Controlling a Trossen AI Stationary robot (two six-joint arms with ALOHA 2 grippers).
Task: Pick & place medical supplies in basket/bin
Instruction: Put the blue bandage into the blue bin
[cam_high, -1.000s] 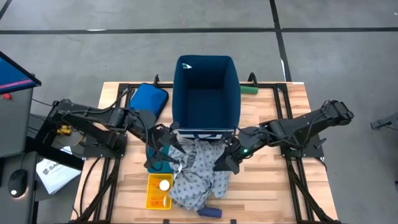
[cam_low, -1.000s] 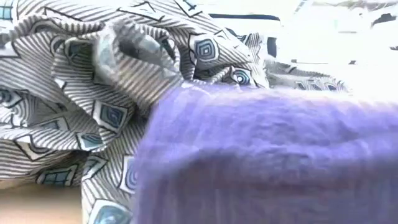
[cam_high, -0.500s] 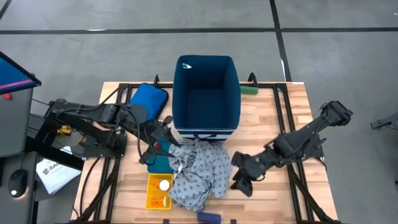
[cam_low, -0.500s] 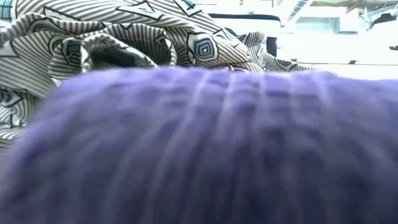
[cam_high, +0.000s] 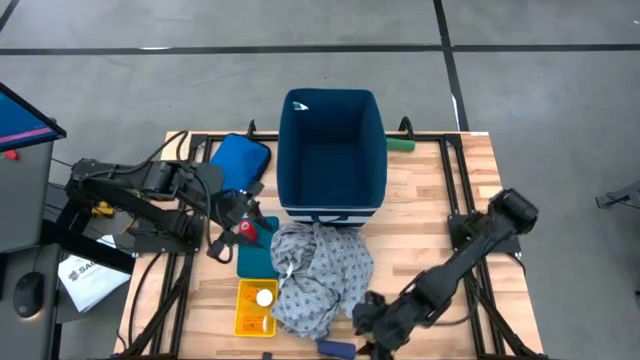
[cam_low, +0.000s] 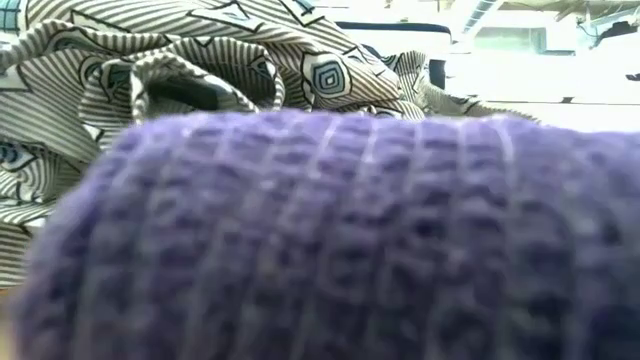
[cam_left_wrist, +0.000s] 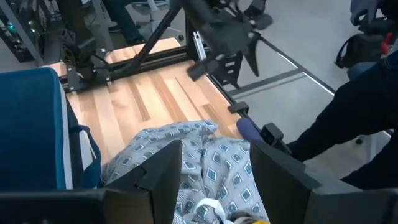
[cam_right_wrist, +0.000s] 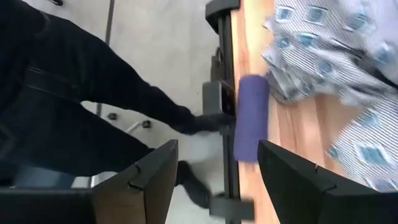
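The grey patterned gown (cam_high: 320, 270) lies crumpled on the table in front of the navy bin (cam_high: 332, 150), which stands upright at the far middle. A dark-blue cylinder (cam_right_wrist: 250, 118) lies on its side at the table's near edge (cam_high: 338, 346) and fills the low view (cam_low: 350, 240). My right gripper (cam_right_wrist: 217, 165) hovers open just short of it, low by the near edge (cam_high: 364, 312). My left gripper (cam_left_wrist: 214, 168) stands open above the table left of the gown (cam_high: 240, 224). A small red spot shows beside it in the high view; I cannot tell what it is.
A yellow tray (cam_high: 255, 305) with a white-capped bottle (cam_high: 263, 297) sits left of the gown. A flat teal piece (cam_high: 255, 258) and a blue padded pouch (cam_high: 240, 160) lie farther left, a green item (cam_high: 400, 143) beside the bin. A person in dark clothes (cam_right_wrist: 74, 93) stands at the near edge.
My right gripper has swung from the gown's right side toward the table's near edge, sinking and rolling, and now stands by the dark-blue cylinder. My left gripper has drawn back from the gown toward the left edge. The cylinder has rolled closer to the low camera.
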